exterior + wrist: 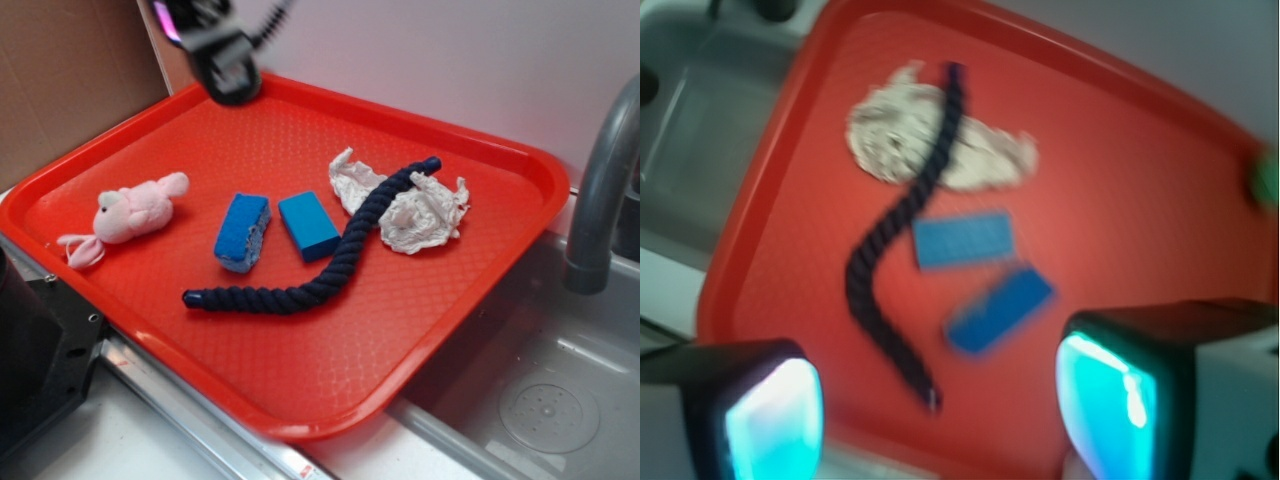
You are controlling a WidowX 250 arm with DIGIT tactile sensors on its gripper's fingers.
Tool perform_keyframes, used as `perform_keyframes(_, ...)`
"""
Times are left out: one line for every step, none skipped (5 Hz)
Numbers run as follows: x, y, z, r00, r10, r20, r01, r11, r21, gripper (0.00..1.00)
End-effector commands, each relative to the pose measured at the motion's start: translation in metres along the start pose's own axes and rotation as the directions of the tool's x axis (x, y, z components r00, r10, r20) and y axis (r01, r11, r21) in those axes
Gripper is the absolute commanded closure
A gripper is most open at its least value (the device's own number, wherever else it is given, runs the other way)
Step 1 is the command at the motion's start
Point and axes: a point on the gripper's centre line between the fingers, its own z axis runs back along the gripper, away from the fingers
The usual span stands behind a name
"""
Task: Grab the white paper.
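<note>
The white paper (420,210) (900,130) is a crumpled off-white wad lying at the right back of the red tray (330,370) (1120,180). A dark blue rope (330,265) (895,235) lies across its middle and curves toward the tray's front. My gripper (228,70) (940,420) hangs high above the tray's back left edge, far from the paper. In the wrist view its two teal-lit fingers (775,420) stand wide apart with nothing between them. That view is blurred.
Two blue blocks (243,232) (309,226) lie mid-tray beside the rope. A pink plush toy (130,215) rests at the tray's left. A grey faucet (600,190) and sink basin (550,400) are to the right. Cardboard (60,70) stands behind at left.
</note>
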Motion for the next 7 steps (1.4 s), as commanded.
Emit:
perform_keyframes(0.061,-0.021,-0.041,0.950,-0.285,0.126,0.297,0.952,-0.081,0.00)
perform_keyframes(0.067,-0.019,-0.067,0.941,-0.318,0.116,0.329,0.940,-0.088,0.00)
perform_keyframes(0.082,-0.018,-0.099,0.937,-0.332,0.112,0.341,0.936,-0.083,0.00)
perform_keyframes(0.096,-0.011,-0.123,0.944,-0.322,0.075,0.328,0.942,-0.070,0.00)
perform_keyframes(0.092,-0.007,-0.138,0.958,-0.287,0.020,0.288,0.956,-0.057,1.00)
perform_keyframes(0.085,-0.004,-0.128,0.960,-0.278,0.025,0.279,0.960,-0.039,1.00)
perform_keyframes(0.051,0.001,-0.102,0.973,-0.229,0.030,0.229,0.973,-0.006,1.00)
